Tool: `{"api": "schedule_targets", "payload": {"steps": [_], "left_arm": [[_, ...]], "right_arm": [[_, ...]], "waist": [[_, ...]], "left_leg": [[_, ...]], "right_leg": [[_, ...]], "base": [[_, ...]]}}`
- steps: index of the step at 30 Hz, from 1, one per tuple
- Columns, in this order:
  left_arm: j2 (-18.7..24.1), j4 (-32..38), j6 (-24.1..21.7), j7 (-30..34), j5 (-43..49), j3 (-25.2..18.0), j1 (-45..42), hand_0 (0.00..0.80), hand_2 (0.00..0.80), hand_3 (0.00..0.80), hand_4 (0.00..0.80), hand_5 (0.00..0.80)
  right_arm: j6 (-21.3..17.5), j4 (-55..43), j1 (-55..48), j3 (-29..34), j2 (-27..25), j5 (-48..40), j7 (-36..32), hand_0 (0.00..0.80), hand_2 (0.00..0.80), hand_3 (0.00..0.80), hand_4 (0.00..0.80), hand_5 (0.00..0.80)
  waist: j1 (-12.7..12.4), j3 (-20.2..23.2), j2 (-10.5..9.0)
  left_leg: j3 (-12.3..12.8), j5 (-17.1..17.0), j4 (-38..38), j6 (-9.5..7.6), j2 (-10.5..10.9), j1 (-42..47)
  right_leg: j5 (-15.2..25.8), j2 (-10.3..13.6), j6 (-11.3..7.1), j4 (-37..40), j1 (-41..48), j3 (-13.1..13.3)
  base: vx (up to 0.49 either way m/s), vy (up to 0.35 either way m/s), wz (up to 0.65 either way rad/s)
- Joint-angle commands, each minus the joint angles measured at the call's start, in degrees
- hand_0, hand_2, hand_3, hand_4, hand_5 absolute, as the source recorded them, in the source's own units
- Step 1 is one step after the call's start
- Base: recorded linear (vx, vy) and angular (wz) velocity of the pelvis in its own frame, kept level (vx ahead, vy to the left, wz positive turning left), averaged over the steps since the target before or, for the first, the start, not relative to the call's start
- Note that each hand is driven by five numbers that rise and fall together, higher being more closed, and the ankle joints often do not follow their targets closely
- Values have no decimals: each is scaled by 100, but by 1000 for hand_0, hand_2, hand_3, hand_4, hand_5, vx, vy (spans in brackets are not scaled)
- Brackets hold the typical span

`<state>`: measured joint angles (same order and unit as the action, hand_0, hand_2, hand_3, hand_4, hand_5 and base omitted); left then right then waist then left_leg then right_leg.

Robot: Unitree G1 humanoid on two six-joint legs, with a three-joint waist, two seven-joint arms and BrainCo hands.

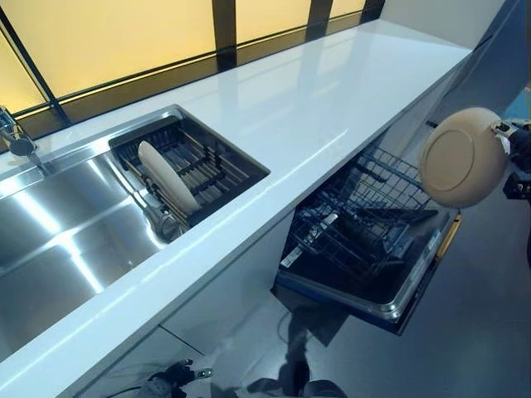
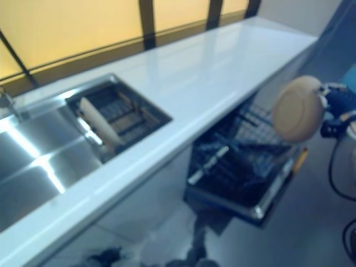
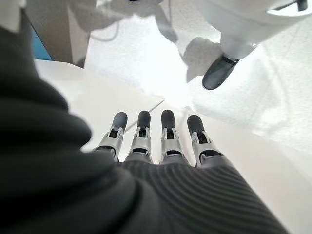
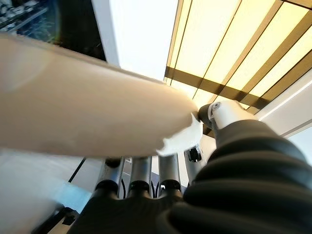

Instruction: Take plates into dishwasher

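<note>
We are looking down on a long white table [image 1: 315, 108] that is running away to the far corner, its glossy top catching the light. Behind it a row of windows [image 1: 124, 37] is glowing warm yellow between dark frames [image 1: 224, 29]. At the near left a steel sink [image 1: 58, 224] is shining with bright streaks, and a tap [image 1: 15, 137] is showing at its edge. Below, the grey floor [image 1: 473, 323] is spreading out, and a pale wall [image 1: 440, 16] is closing the far end.

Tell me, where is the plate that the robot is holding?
The tan plate is up in the right hand, at the right of the eye views, above the open dishwasher's rack.
</note>
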<state>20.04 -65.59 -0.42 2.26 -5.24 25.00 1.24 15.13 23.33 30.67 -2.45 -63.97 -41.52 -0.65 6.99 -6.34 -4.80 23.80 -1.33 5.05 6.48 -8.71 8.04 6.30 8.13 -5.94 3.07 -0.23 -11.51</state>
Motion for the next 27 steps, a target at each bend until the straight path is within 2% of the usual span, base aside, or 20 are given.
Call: {"api": "schedule_targets", "payload": {"steps": [1, 7, 13, 27], "left_arm": [[56, -213, -162, -48, 270, -34, 46, 0, 0, 0, 0, 0], [-84, -181, -246, -60, 424, -54, 17, 0, 0, 0, 0, 0], [-139, -196, -236, -63, 457, -51, 128, 0, 0, 0, 0, 0], [-110, -185, -127, 10, 437, -47, 273, 0, 0, 0, 0, 0]], "right_arm": [[-267, -529, 356, 140, 158, 282, -252, 800, 800, 800, 800, 800], [-204, -929, 125, 61, 323, 871, -547, 800, 800, 800, 800, 800], [-249, -1295, -18, -129, 525, 1361, -804, 800, 800, 800, 800, 800], [-49, -1649, -234, -531, 933, 2154, -1159, 800, 800, 800, 800, 800]], "waist": [[-177, 204, -139], [-201, 195, -144], [-205, 176, -107], [-184, 130, -10]], "left_leg": [[-131, -38, -12, -636, 385, -296], [-263, -145, -5, -483, 316, -399], [-322, -245, -5, -391, 276, -526], [-395, -287, -5, -331, 249, -558]], "right_leg": [[-212, 37, -113, -466, 99, 68], [-219, -141, 36, -185, 197, 63], [-181, -208, 107, -53, 164, 52], [-174, -216, 121, -40, 139, -7]], "base": [[-38, -186, 0], [-47, -141, 5], [-64, -70, 10], [-21, -16, 5]]}}
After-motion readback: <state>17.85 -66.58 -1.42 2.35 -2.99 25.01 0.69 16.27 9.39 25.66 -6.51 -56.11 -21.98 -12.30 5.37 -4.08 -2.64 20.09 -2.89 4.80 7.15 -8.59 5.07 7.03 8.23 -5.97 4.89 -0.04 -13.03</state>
